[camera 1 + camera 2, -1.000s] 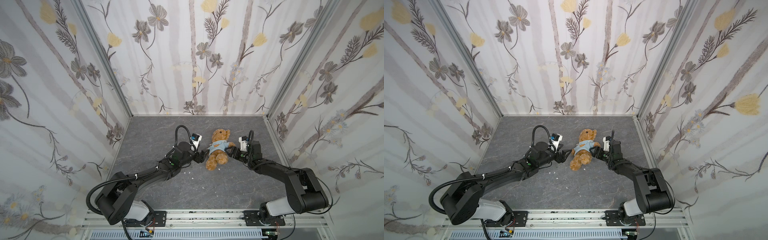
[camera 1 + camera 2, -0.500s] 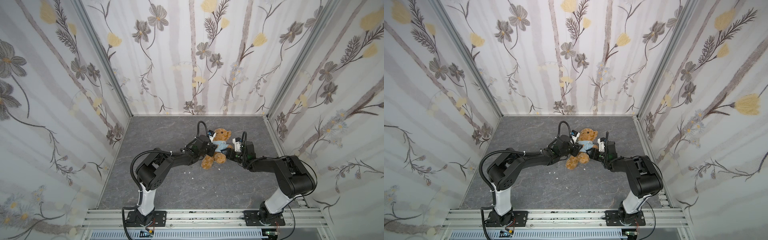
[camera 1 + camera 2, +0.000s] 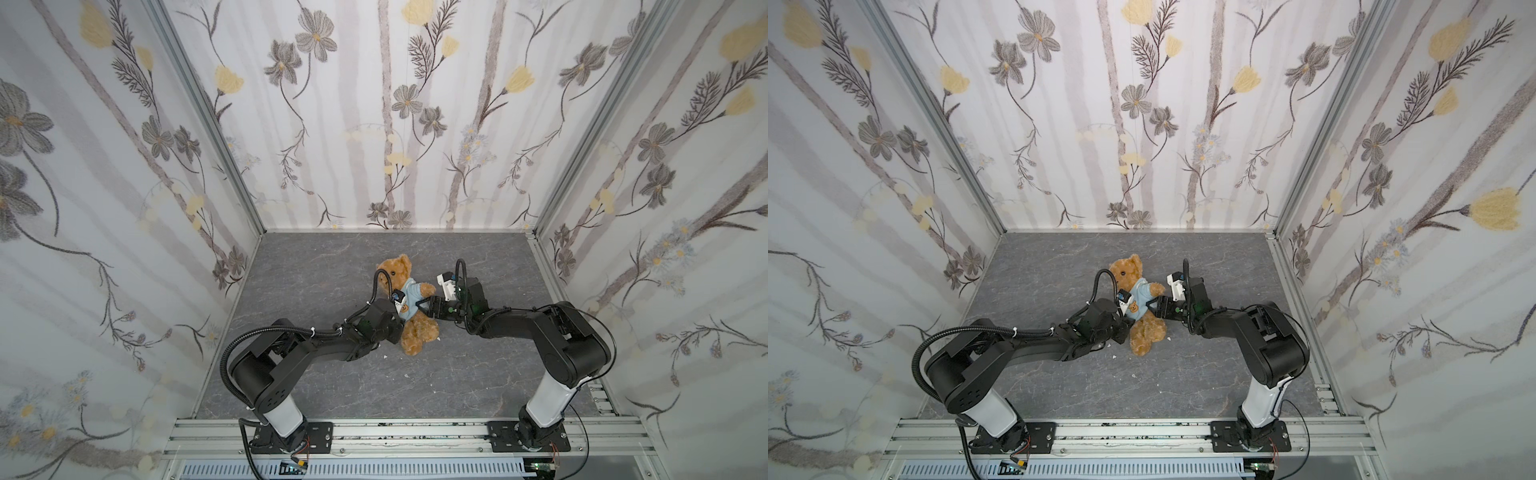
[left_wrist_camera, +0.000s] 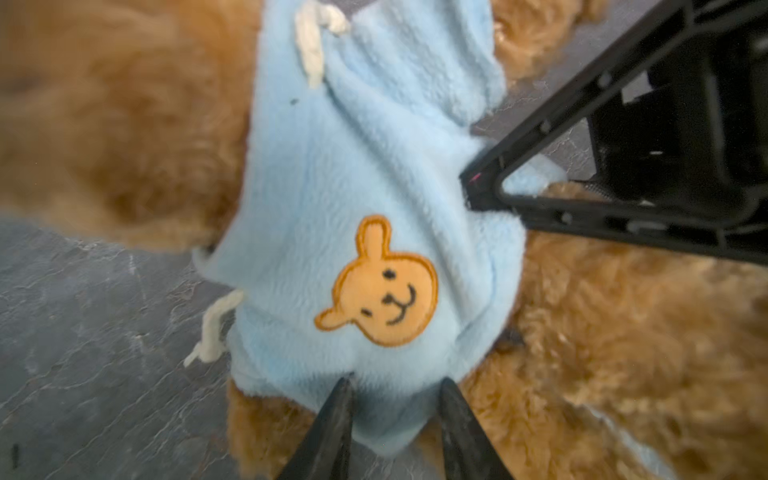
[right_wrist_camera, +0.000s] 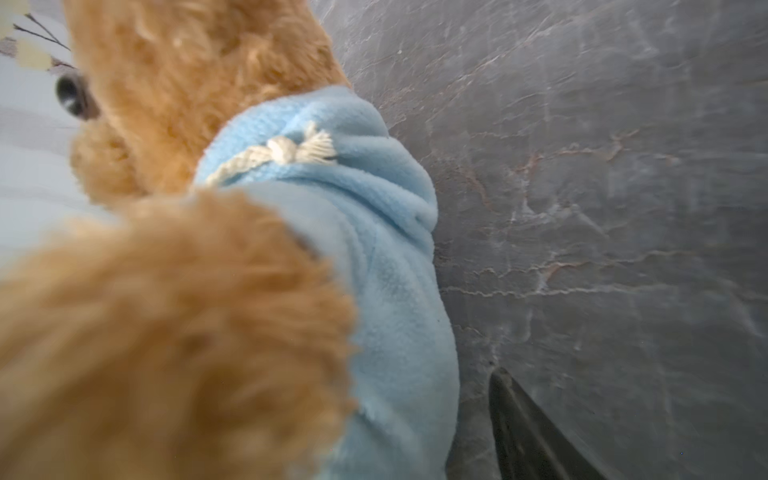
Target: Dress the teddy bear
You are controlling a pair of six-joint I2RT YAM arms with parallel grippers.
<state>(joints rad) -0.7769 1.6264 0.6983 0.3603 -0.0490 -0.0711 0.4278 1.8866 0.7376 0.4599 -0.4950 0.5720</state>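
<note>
The teddy bear (image 3: 419, 333) lies on its back near the middle of the grey surface (image 3: 478, 374), a little toward the far edge. Its head points at the far edge, tilted slightly left, and its legs at the near edge. It wears a light-blue top (image 3: 409, 296) with the bear-face emblem (image 4: 384, 291) facing up. The left pincer (image 4: 397, 399) is narrow, its two fingertips apart and opening, with the hem of the top loose between them. The right pincer (image 3: 426, 306) reaches in from the right, one tip touching the side of the top. In the right wrist view only one finger (image 5: 519, 415) shows, just beside the sleeve. The bear's arm hides the other, so I cannot tell whether it grips.
</note>
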